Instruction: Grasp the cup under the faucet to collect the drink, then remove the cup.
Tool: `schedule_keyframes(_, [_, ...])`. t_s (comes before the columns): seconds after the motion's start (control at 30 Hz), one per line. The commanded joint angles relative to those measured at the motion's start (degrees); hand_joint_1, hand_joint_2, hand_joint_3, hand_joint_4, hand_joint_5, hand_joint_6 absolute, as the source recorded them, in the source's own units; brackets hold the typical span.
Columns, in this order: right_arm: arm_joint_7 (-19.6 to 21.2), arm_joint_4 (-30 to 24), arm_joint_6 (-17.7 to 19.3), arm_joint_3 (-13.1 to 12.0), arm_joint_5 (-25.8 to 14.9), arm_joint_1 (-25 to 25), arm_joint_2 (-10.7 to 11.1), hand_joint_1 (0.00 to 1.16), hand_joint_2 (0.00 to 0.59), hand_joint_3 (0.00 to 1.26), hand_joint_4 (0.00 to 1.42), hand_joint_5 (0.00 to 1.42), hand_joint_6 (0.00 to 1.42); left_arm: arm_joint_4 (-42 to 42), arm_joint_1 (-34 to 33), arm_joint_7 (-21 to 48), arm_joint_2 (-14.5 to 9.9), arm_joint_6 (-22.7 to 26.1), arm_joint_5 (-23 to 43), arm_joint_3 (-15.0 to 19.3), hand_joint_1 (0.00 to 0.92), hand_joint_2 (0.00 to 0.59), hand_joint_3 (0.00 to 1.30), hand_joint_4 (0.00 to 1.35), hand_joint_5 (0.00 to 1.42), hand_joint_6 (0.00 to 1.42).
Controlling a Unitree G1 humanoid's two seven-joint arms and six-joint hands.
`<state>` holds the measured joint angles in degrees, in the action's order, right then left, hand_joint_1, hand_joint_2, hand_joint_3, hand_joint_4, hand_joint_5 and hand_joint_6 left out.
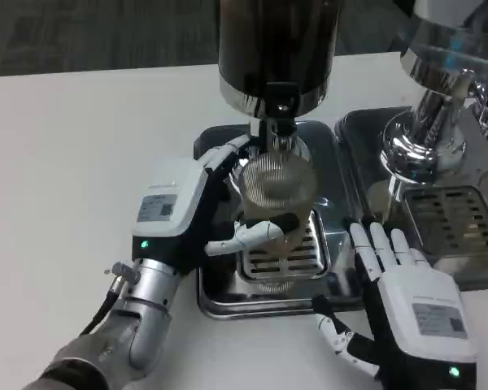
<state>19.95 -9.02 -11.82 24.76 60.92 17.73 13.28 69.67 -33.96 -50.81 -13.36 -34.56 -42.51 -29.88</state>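
Cup (274, 188) stood on drip tray (228, 301) at table (73, 162) centre, directly under faucet (281, 130) of dispenser (278, 49), which rose behind it. Left hand (199, 215) was on cup's left side, fingers wrapped round it, forearm running back to pic's lower left. Right hand (407, 296) lay flat on table just right of tray, near front edge. 2nd machine (443, 106) w/ its own tray (464, 227) stood to the right, behind right hand
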Motion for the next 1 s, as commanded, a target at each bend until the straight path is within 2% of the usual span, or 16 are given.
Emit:
schedule_keyframes(0.03, [2.40, 0.54, -0.18, -0.56, 0.63, 0.18, 0.09, 0.39, 0.381, 0.03, 0.00, 0.00, 0.10, -1.44, 1.19, 2.18, -1.26, -3.84, 2.05, 1.28, 0.001, 0.000, 0.23, 0.28, 0.68, 0.86])
schedule_keyframes(0.27, [2.49, 0.08, 0.19, -2.00, 0.27, 0.19, 1.37, 0.37, 0.368, 0.01, 0.00, 0.00, 0.10, -5.19, 3.94, 1.21, -4.38, -8.71, 3.16, 3.42, 0.000, 0.004, 0.22, 0.26, 0.60, 0.71])
schedule_keyframes(0.37, [2.17, -0.15, 0.54, -2.87, -0.12, 0.10, 2.13, 0.37, 0.368, 0.00, 0.00, 0.00, 0.10, -7.41, 5.95, 1.14, -5.74, -10.81, 4.24, 5.05, 0.000, 0.052, 0.22, 0.25, 0.49, 0.53])
schedule_keyframes(0.4, [2.12, -0.15, 0.75, -3.28, -0.56, 0.03, 2.32, 0.35, 0.353, 0.00, 0.00, 0.00, 0.10, -8.37, 7.08, 1.89, -6.42, -13.25, 5.93, 6.39, 0.000, 0.067, 0.21, 0.24, 0.45, 0.43])
schedule_keyframes(0.47, [2.11, -0.27, 1.32, -4.09, -1.37, 0.10, 2.78, 0.29, 0.329, 0.00, 0.00, 0.00, 0.10, -11.01, 9.19, 4.05, -7.98, -17.55, 8.90, 8.77, 0.000, 0.086, 0.17, 0.17, 0.34, 0.28])
schedule_keyframes(0.53, [2.04, -0.23, 1.84, -4.62, -2.02, 0.16, 3.19, 0.29, 0.328, 0.00, 0.00, 0.00, 0.10, -13.18, 10.52, 6.01, -8.91, -19.57, 10.48, 10.28, 0.000, 0.094, 0.12, 0.10, 0.26, 0.18])
schedule_keyframes(0.7, [1.83, 0.42, 2.85, -5.04, -3.05, -0.48, 3.83, 0.28, 0.331, 0.00, 0.00, 0.00, 0.10, -18.84, 13.10, 21.93, -10.02, -24.53, 22.76, 14.39, 0.000, 0.109, 0.09, 0.02, 0.16, 0.12])
schedule_keyframes(0.77, [2.09, 0.83, 3.10, -5.07, -3.22, -0.85, 3.76, 0.28, 0.332, 0.00, 0.00, 0.00, 0.10, -22.39, 14.20, 30.65, -10.66, -25.62, 30.10, 15.47, 0.000, 0.111, 0.07, 0.00, 0.14, 0.09])
schedule_keyframes(0.9, [2.56, 1.52, 3.22, -5.09, -3.28, -1.43, 3.41, 0.28, 0.336, 0.00, 0.00, 0.00, 0.10, -27.65, 15.91, 42.80, -11.29, -25.32, 39.42, 17.65, 0.000, 0.115, 0.02, 0.00, 0.14, 0.10])
schedule_keyframes(1.0, [2.94, 1.73, 3.30, -5.12, -3.49, -1.53, 3.09, 0.29, 0.341, 0.00, 0.00, 0.00, 0.11, -32.81, 15.98, 55.64, -12.48, -21.80, 49.68, 18.30, 0.000, 0.124, 0.00, 0.00, 0.15, 0.12])
